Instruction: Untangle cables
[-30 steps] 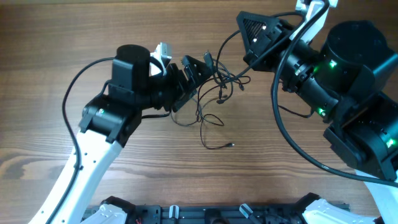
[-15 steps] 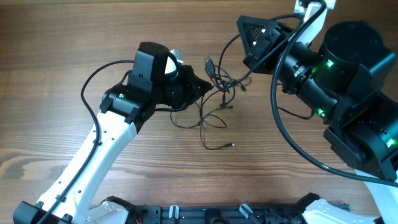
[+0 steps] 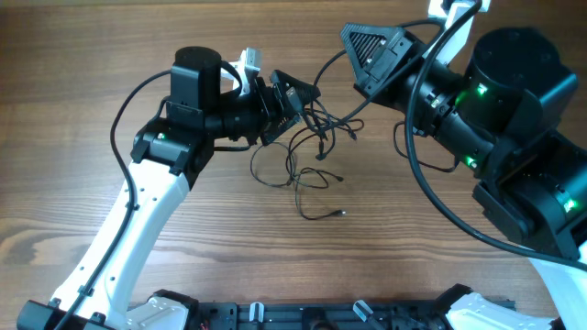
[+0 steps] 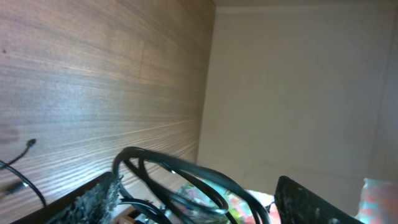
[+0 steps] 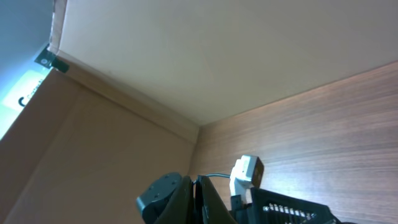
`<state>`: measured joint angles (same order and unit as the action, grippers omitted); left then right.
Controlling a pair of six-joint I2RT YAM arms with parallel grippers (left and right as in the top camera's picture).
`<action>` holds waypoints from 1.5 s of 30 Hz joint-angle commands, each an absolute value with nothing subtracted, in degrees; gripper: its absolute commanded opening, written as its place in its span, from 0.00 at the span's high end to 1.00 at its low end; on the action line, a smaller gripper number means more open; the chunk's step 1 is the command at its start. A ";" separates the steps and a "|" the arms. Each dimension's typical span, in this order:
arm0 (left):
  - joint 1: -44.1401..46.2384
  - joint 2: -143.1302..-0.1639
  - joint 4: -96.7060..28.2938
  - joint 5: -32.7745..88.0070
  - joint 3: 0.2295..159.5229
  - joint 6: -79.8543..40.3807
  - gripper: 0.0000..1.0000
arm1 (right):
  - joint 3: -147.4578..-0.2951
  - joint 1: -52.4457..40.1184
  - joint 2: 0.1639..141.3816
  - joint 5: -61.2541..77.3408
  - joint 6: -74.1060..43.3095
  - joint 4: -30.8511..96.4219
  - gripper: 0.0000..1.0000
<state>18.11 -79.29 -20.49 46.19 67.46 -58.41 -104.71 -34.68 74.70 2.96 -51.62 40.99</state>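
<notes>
The thin black cables point(image 3: 316, 133) hang in a tangle over the wooden table, with one loose plug end point(image 3: 341, 214) trailing toward the front. My left gripper point(image 3: 293, 93) sits at the tangle's left edge. In the left wrist view its jaws point(image 4: 193, 208) are open, with cable loops point(image 4: 186, 177) lying between the fingers. My right gripper point(image 3: 359, 57) is raised at the tangle's upper right. In the right wrist view its jaws point(image 5: 199, 198) are shut on a thin cable, which hangs down toward the tangle.
The wooden table point(image 3: 110, 55) extends around the tangle. The right arm's thick black wiring point(image 3: 413, 174) loops over the table on the right. The left arm's white wrist part point(image 5: 247, 171) shows in the right wrist view. A dark rail point(image 3: 312, 316) runs along the front edge.
My left gripper moved a little toward the front, then back. My right gripper shifted slightly left, still pinching its cable.
</notes>
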 commanded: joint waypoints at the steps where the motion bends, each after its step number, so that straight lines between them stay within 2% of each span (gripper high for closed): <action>1: 19.55 -79.50 -20.36 45.36 67.61 -64.29 0.15 | -104.90 -34.63 74.81 5.65 -53.30 39.99 0.96; 3: 21.56 -79.50 -20.34 45.34 67.61 -67.31 0.17 | -104.90 -34.63 74.91 5.98 -53.93 40.14 0.96; 4: 22.04 -79.50 -20.34 45.23 67.61 -68.03 0.25 | -104.90 -34.63 74.94 6.11 -54.04 40.14 0.96; 5: 22.31 -79.50 -20.38 44.21 67.61 -68.01 0.37 | -104.90 -34.63 75.02 6.09 -54.00 40.14 0.96; 6: 22.28 -79.50 -20.58 42.30 67.61 -67.99 0.61 | -104.90 -34.63 75.02 6.11 -54.00 40.42 0.96; 7: 22.22 -79.50 -20.60 41.32 67.61 -67.99 0.68 | -104.90 -34.63 75.02 6.07 -53.98 40.80 0.96; 8: 21.96 -79.50 -20.60 39.79 67.61 -67.99 0.87 | -104.90 -34.63 75.02 5.93 -53.95 41.45 0.96; 9: 21.74 -79.50 -20.60 39.00 67.61 -67.99 0.95 | -104.90 -34.63 75.02 5.63 -53.93 41.71 0.96; 13: 21.10 -79.53 -26.48 28.21 67.61 -67.72 0.96 | -104.90 -34.63 74.65 4.97 -52.53 41.28 0.96; 15: 21.10 -79.53 -32.14 18.92 67.61 -65.98 0.96 | -104.99 -34.61 73.54 2.63 -52.23 40.21 0.96; 20: 21.10 -79.53 -42.74 -1.37 67.46 -63.22 0.96 | -107.24 -34.63 68.60 -13.43 -45.95 38.17 0.96; 28: 20.93 -79.96 -47.29 -19.90 67.46 -63.18 0.96 | -117.08 -34.63 67.59 -35.38 -31.42 41.58 0.96; 32: 18.00 -80.71 -47.07 -18.24 67.46 -63.22 0.96 | -119.02 -34.63 67.61 -51.90 -28.21 46.06 0.96; 36: 14.44 -80.68 -43.00 -6.37 67.46 -58.54 0.96 | -119.02 -34.63 68.55 -62.15 -28.51 53.34 0.96; 40: 11.42 -80.68 -39.31 9.50 67.46 -56.73 0.96 | -119.02 -34.63 70.52 -59.79 -30.02 59.70 0.93; 45: 11.44 -80.68 -34.35 22.11 67.46 -55.68 0.96 | -119.02 -34.63 75.29 -46.41 -34.76 68.23 0.91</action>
<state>11.51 -80.25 -36.56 10.68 67.57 -57.58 -118.45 -34.70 72.44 -54.72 -31.46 65.54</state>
